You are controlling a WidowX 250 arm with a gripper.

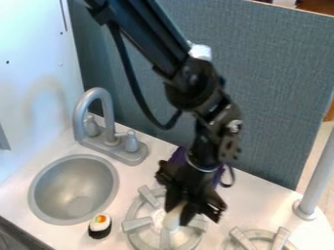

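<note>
Over the left stove burner [135, 224], the black gripper [177, 213] hangs down with its fingers closed around a pale, off-white thing [172, 219]. The lower end of this thing is just above or on the burner's middle; I cannot tell which. Behind the gripper, a purple thing [177, 156] is partly hidden by the arm. To the left of the gripper in the picture, a toy sushi piece [100, 225] with a white top, an orange and green centre and a black band sits on the counter beside the sink.
A round grey sink [73, 189] is at the left, with a grey faucet [110, 119] and two knobs behind it. Another burner [262, 239] is at the lower right, near a grey post [316, 180]. A blue-grey panel [274, 88] stands along the counter's back.
</note>
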